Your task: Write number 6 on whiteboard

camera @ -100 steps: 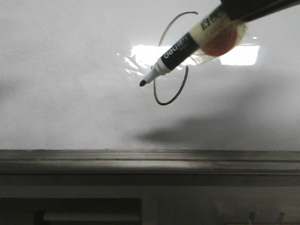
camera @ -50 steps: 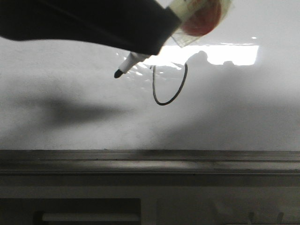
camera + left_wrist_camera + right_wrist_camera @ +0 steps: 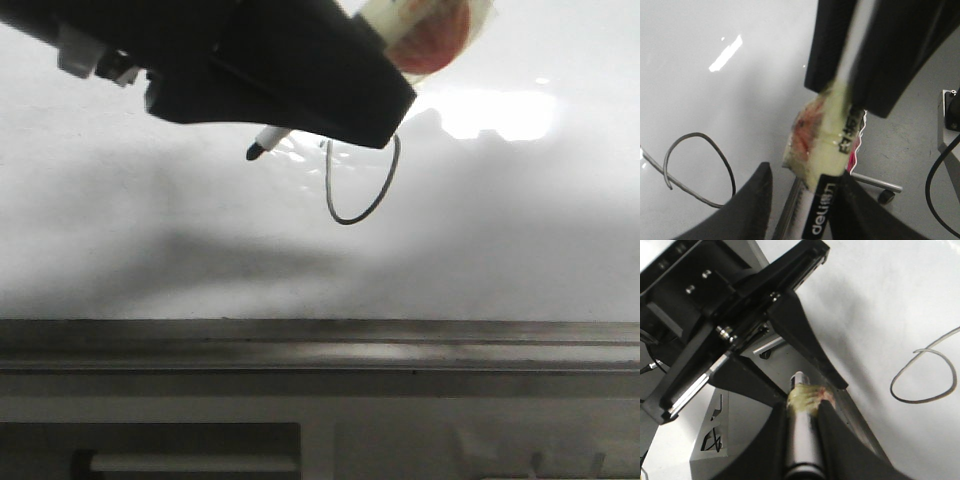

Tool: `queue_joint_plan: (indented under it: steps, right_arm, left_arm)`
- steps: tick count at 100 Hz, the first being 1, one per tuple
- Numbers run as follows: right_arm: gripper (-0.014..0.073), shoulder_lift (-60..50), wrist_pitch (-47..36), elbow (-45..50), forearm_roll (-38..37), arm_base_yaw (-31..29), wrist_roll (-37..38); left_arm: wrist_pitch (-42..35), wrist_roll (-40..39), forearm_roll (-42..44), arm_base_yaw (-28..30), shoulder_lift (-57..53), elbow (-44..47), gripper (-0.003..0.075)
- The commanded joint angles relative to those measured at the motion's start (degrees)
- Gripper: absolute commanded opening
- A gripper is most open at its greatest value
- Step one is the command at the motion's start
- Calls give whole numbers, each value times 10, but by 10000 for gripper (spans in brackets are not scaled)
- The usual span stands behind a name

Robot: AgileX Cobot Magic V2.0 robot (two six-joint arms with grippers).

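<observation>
The whiteboard [image 3: 150, 260] fills the front view, with the lower loop of the black number 6 [image 3: 365, 195] showing; its top stroke is hidden. My right gripper [image 3: 804, 407] is shut on the black marker [image 3: 802, 440], whose tip [image 3: 255, 151] points down-left, just left of the 6; whether it touches the board I cannot tell. My left gripper [image 3: 340, 100] is open, its fingers either side of the marker's barrel [image 3: 822, 220]. The left wrist view shows the right gripper [image 3: 845, 95] above, and the 6 [image 3: 700, 170]. The 6 [image 3: 925, 375] also shows in the right wrist view.
A grey metal rail [image 3: 320, 345] runs along the board's lower edge, with a frame below it. Yellowish tape with a red patch [image 3: 812, 140] wraps the marker. Beyond the board's edge are a chair leg with a caster [image 3: 885, 192] and a black cable [image 3: 937, 175].
My left gripper has come in from the left and now covers the top of the 6 and most of the marker. The marker's tip has shifted left and slightly up.
</observation>
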Motion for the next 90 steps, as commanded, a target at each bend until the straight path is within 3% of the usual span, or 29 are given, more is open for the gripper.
queue_joint_plan:
  steps: [1,15,30,47,54,68,72,77,90]
  right_arm:
    - [-46,-4,-16,-18,11,-4,2]
    - [-46,-4,-21,-18,-13,-4,17]
    - [-46,-4,-29,-18,-22,-4,33]
    - [-26,-4,-42,-18,-22,-4,35]
    - [62,-4,-39,-18,-22,-4,35]
    - [397,-4,-48,-18,-22,-4,42]
    - [454,-4,-50,-18,-22,-4,43]
    - [491,-5,-52,-18,-22,-4,46]
    - [489,-17,-29,-6,-35,-31,59]
  left_arm:
    - [-16,-2,-8,-4,-10,-23,166]
    - [-16,-2,-5,-4,-10,-23,111]
    - [-16,-2,-4,-4,-10,-23,-20]
    - [-25,-2,-4,-4,-10,-23,-20]
    - [-32,-5,-4,-4,-13,-23,-20]
    - [-64,-29,-5,-3,-18,-23,-20]
    - [-83,-44,-5,-3,-21,-21,-20]
    - [-105,-62,-5,-3,-26,-14,-20]
    - [-162,-126,-35,12,-62,21,-20]
